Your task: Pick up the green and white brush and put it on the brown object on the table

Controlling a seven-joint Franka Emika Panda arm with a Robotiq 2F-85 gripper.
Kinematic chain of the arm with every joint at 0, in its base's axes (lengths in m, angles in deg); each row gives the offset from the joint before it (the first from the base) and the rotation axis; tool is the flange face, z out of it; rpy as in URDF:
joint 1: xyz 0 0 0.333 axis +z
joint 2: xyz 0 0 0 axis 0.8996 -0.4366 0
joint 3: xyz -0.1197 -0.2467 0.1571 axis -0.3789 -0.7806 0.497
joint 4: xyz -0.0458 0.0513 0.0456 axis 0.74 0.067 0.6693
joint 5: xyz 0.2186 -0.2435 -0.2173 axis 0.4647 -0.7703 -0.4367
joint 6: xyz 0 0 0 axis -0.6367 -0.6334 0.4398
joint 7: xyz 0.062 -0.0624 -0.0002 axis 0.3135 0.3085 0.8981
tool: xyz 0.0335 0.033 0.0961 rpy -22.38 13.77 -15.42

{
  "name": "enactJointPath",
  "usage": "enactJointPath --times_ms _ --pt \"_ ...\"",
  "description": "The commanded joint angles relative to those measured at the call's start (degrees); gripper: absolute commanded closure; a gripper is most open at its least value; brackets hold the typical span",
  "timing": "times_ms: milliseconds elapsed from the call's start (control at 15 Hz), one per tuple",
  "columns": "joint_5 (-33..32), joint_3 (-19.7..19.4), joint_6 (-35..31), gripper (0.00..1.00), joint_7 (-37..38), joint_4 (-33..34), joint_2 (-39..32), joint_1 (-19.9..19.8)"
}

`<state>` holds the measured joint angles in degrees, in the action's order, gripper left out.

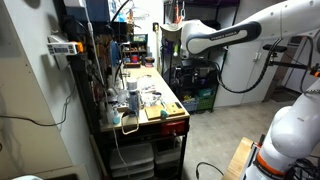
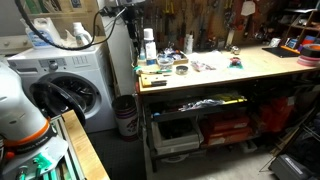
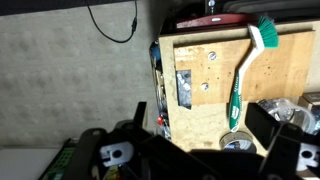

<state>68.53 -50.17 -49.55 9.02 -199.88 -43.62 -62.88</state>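
Looking down at the bench end corner: got the board there, brush flat on its right half, bristles up by the end edge, green handle tip toward the claw. Claw spread wide apart, gripping nothing, hovering above the board.

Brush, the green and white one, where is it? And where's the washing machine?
green and white brush (image 3: pixel 244 75), wrist view, on the middle of its handle.
washing machine (image 2: pixel 62 98), an exterior view, on its round door.
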Motion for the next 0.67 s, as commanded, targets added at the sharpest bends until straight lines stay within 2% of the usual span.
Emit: enactJointPath --times_ms 0,400,600 --pt "-4.0 2.9 0.9 0.0 1.3 -7.4 10.8 -3.0" --pt "-7.4 6.4 -0.1 0.0 3.2 -10.5 20.0 -7.2" --pt "-4.9 7.9 7.4 0.0 5.9 -7.4 19.9 -8.4"
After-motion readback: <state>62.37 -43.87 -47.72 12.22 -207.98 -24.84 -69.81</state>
